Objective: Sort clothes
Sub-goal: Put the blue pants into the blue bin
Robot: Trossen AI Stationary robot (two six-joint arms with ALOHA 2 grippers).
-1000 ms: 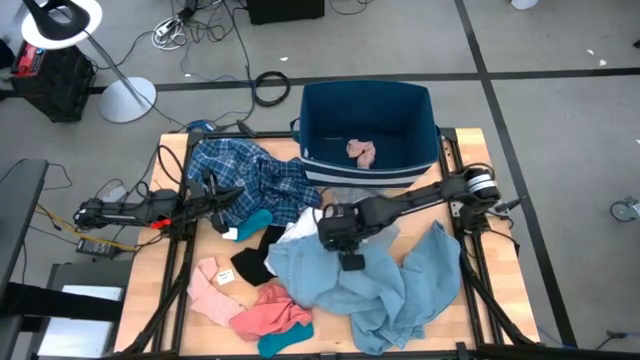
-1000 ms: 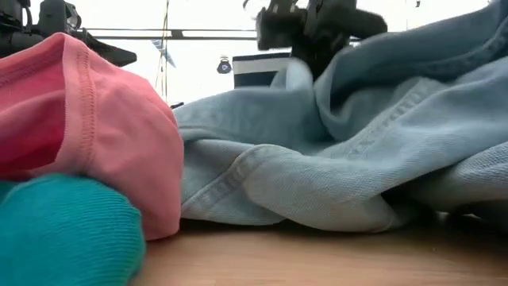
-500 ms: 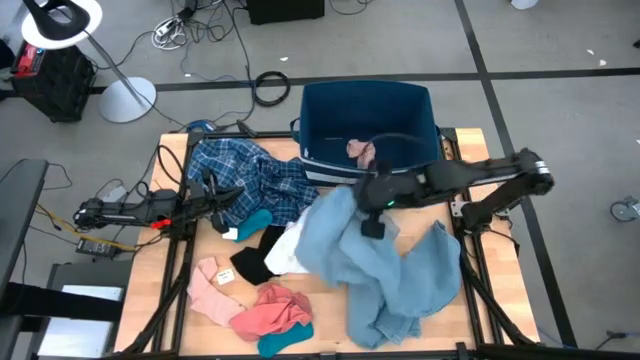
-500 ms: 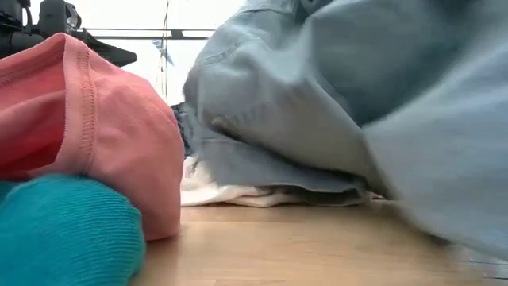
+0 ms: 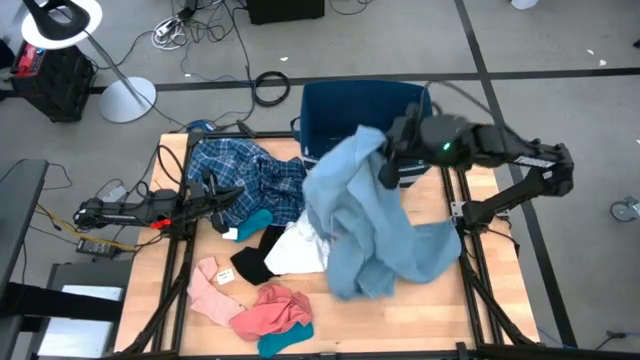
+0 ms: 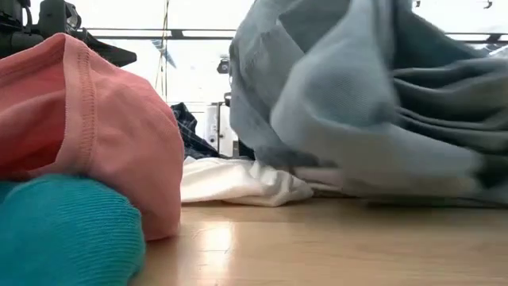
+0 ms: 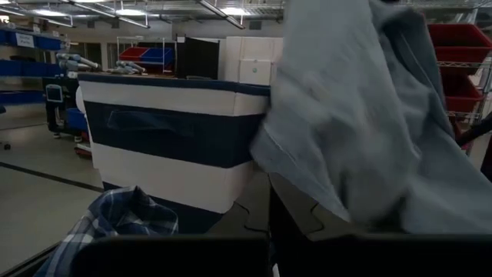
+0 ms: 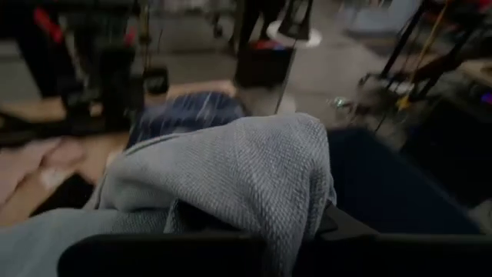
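My right gripper (image 5: 388,165) is raised over the near wall of the dark blue bin (image 5: 330,110) and is shut on the light blue garment (image 5: 365,215). The garment hangs down to the table and also shows in the low view (image 6: 357,103). A white piece (image 5: 295,250) lies beside it and partly under its edge. The blue plaid shirt (image 5: 245,170) lies at the far left. My left gripper (image 5: 215,192) rests shut by the shirt. Black (image 5: 255,262), pink (image 5: 210,290), coral (image 5: 270,310) and teal (image 5: 255,222) pieces lie on the table's left half. My right gripper holds a bunched upper part of the light blue garment (image 8: 254,165), several layers together. The cloth drapes over the fingers and hides the place of contact. The fingers come from the table's right side. The garment hangs slack below them, its lower end (image 5: 385,265) on the table.
The bin shows white with dark bands in the left wrist view (image 7: 169,131). In the low view the coral piece (image 6: 79,127) and a teal sock (image 6: 63,230) lie close to the camera. Bare wood (image 5: 430,300) shows at the near right.
My right gripper has risen and gone toward the table's far edge, to the bin, holding the light blue garment. The garment's upper part has been lifted off the pile and its lower end has dragged along the table. The white piece under it now shows.
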